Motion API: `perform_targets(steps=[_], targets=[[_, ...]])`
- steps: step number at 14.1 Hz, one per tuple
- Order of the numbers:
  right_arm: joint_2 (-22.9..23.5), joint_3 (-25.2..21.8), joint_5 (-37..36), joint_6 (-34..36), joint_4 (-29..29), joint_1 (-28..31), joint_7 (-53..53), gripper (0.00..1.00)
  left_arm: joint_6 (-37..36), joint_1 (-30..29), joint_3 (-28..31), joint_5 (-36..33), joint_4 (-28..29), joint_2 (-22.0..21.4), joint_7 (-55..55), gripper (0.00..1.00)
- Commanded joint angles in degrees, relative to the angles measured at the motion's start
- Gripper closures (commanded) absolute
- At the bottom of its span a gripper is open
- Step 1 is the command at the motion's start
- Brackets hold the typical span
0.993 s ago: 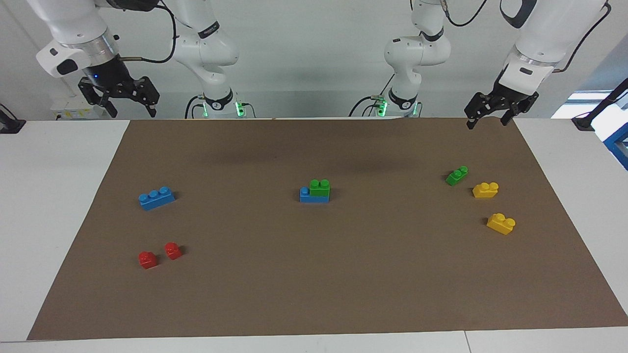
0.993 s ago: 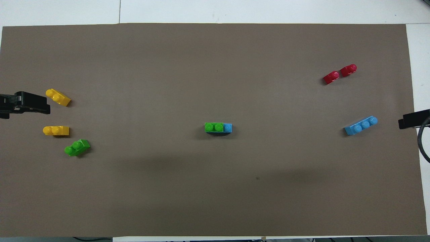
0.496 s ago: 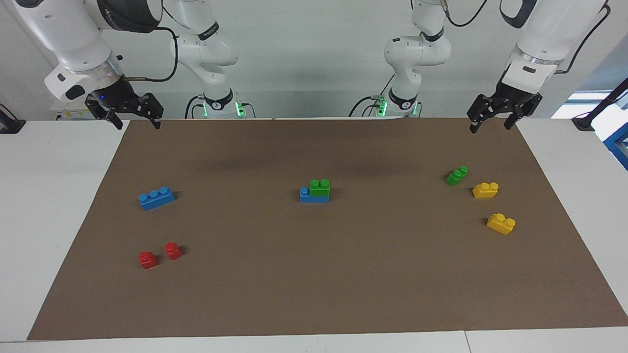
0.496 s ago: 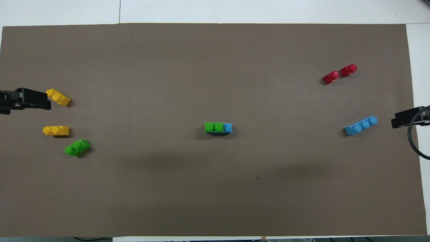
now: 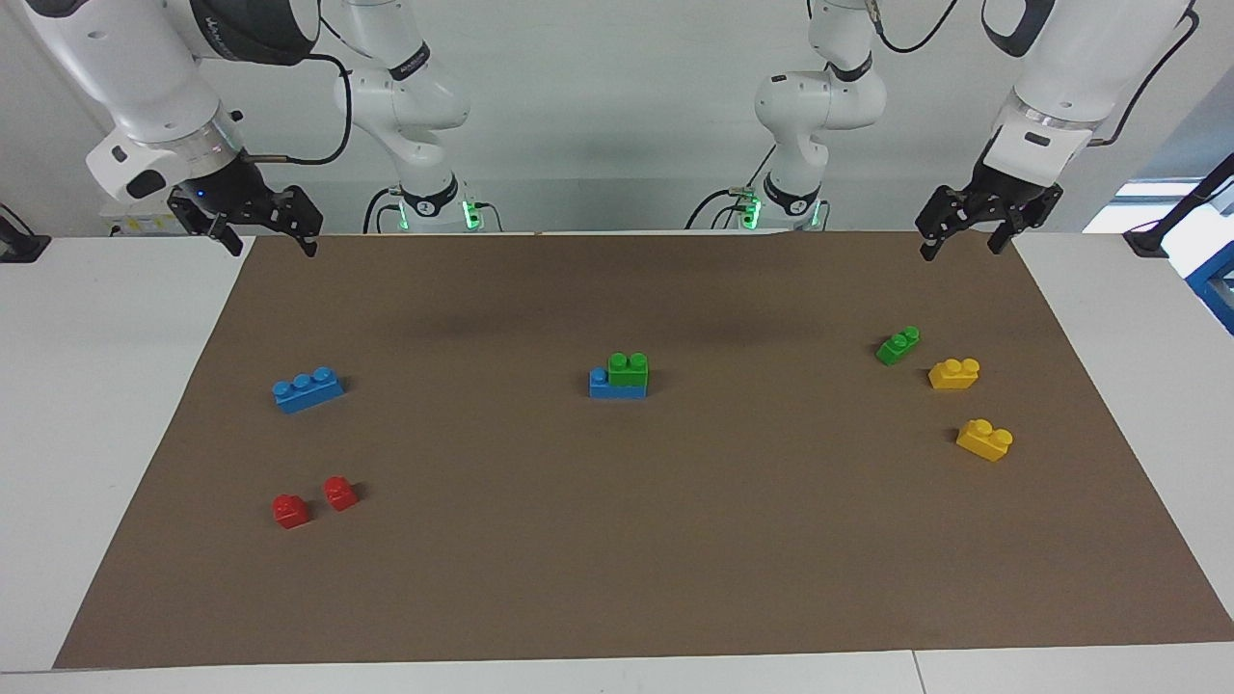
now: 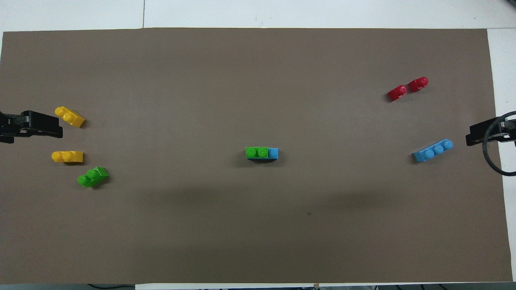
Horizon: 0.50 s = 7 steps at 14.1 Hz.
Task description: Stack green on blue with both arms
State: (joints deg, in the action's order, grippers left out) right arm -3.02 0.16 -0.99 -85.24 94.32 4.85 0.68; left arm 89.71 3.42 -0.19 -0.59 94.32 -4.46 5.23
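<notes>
At the middle of the brown mat (image 5: 617, 578) a green brick (image 5: 628, 369) (image 6: 256, 152) sits on a blue brick (image 5: 600, 384) (image 6: 273, 153), leaving one blue stud bare. A loose green brick (image 5: 898, 344) (image 6: 92, 177) lies toward the left arm's end. A loose blue brick (image 5: 308, 389) (image 6: 433, 150) lies toward the right arm's end. My left gripper (image 5: 959, 251) (image 6: 40, 125) hangs open and empty over the mat's edge at its own end. My right gripper (image 5: 272, 249) (image 6: 479, 135) hangs open and empty over the edge at its end.
Two yellow bricks (image 5: 953, 373) (image 5: 984, 440) lie beside the loose green one, farther from the robots. Two small red bricks (image 5: 290, 510) (image 5: 340, 493) lie farther from the robots than the loose blue brick. White table (image 5: 96, 386) borders the mat at both ends.
The right gripper has come down and moved inward over the mat's edge. The left gripper has barely shifted. No brick has moved.
</notes>
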Motion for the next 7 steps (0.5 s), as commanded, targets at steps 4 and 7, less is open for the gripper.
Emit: perform_targets(steps=[4, 7], targets=[[0.3, 0.4, -1.0, 1.2, -1.0, 0.0, -0.6, 0.00, -0.1, 0.4, 0.7, 0.9, 1.7, -1.7, -0.8, 0.00], [-0.2, 0.7, -0.2, 1.0, -0.2, 0.1, -3.8, 0.00, 0.1, 0.3, 0.7, 0.9, 1.7, -1.7, -0.8, 0.00]])
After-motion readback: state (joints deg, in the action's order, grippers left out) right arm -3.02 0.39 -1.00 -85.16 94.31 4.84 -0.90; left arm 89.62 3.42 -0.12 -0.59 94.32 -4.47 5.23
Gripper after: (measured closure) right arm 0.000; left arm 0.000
